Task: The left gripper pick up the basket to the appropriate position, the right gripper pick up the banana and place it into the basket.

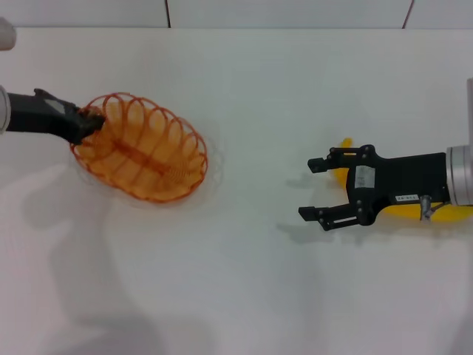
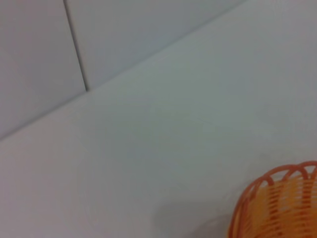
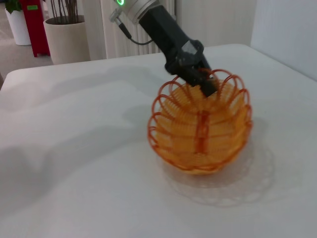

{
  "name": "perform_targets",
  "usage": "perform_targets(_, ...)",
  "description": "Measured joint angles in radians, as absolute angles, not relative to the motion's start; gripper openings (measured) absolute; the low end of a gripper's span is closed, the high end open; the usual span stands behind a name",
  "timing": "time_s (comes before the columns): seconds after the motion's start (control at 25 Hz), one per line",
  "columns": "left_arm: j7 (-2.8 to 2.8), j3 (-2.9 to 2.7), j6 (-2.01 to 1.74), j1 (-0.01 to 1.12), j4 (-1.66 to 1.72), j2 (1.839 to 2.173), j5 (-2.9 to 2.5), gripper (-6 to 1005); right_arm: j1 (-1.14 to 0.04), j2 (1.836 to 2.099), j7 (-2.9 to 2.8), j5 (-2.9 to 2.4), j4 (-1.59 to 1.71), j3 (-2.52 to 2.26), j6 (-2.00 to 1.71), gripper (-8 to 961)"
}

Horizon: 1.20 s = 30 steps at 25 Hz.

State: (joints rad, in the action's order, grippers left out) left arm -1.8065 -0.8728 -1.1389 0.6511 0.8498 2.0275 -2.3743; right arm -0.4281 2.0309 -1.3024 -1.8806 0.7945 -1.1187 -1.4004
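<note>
On the white table (image 1: 244, 296), the right gripper (image 1: 315, 188) hovers with fingers spread wide, just above the yellow banana (image 1: 436, 213) lying beneath it. Farther left, well apart, the left gripper (image 1: 92, 122) clamps the orange wire basket's (image 1: 144, 151) rim, tilting it.

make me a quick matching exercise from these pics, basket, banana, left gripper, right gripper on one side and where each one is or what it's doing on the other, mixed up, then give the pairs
Things:
1. basket
2. banana
3. left gripper
4. right gripper

States:
A. open, above the yellow fruit
B. at the rim of the orange wire
C. tilted, empty, on the robot's left side of the table
D. mostly hidden under a black claw, on the robot's right side

Pairs: 1-C, 2-D, 3-B, 4-A
</note>
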Motion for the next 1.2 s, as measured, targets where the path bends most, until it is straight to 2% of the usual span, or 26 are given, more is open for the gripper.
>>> perform_targets(1.2, -1.607, -0.873, -1.055, 0.675, 0.748, 2.031, -2.053, 79, -0.461, 2.031, -1.302, -1.881, 0.758, -1.123, -1.376, 863)
